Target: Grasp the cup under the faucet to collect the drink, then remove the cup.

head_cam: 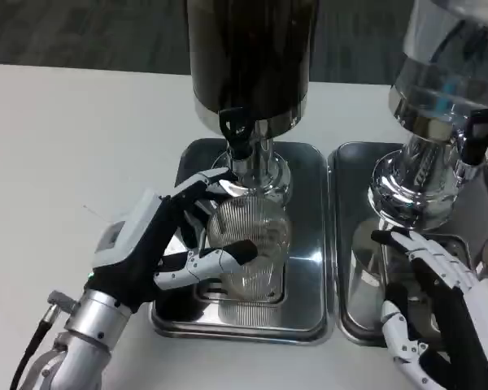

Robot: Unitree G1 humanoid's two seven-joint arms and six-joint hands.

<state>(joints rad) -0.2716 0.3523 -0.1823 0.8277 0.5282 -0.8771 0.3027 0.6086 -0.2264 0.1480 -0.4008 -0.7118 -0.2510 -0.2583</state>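
The cup [248, 248] stood on the left tray [309, 244], directly under the dark dispenser's [252, 57] faucet [237, 130] — placed, it seemed, to catch the drink. The left hand [167, 244] wrapped it from the left, fingers curled round its ribbed wall, letting go of it. The right hand [439, 313] hovered over the right tray [350, 244] — fingers spread, holding nothing. No label or writing was legible.

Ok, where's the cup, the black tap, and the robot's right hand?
cup [250, 248]: head view, its ribbed clear side.
black tap [234, 130]: head view, its handle.
right hand [439, 305]: head view, middle of the hand.
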